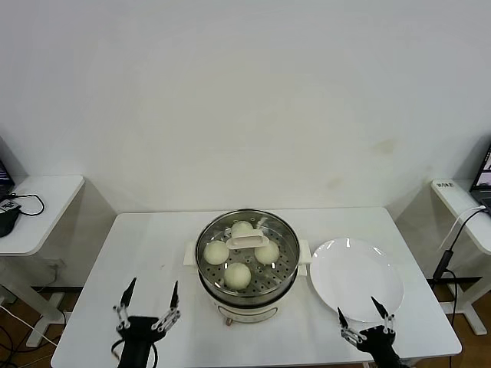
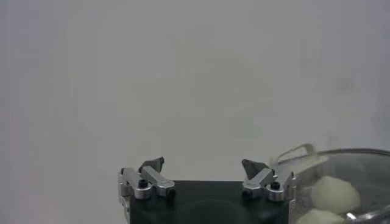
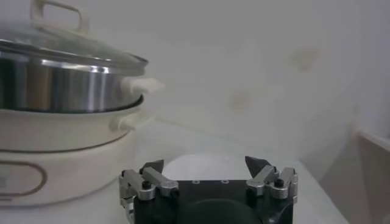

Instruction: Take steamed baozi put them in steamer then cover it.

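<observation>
Centrally on the white rectangular table [image 1: 153, 253] stands the large round shiny stainless-steel steamer [image 1: 247, 295] on its white base, with a flat round white plate [image 1: 355, 277] just beside it toward the robot's right. Two small white side tables flank the scene, the left one carrying a dark cable. Four small round cream-white steamed baozi [image 1: 237, 274] lie on the perforated tray inside the steamer, and the round clear glass cover [image 1: 247, 241] with its cream-white oblong handle sits on top of the pot. Nothing stands between either gripper and the steamer. The left gripper [image 1: 148, 294] hovers near the table's front edge, left of the steamer and apart from it, fingers spread wide and empty. The right gripper [image 1: 362, 310] hovers over the plate's near rim, likewise spread wide, empty.
</observation>
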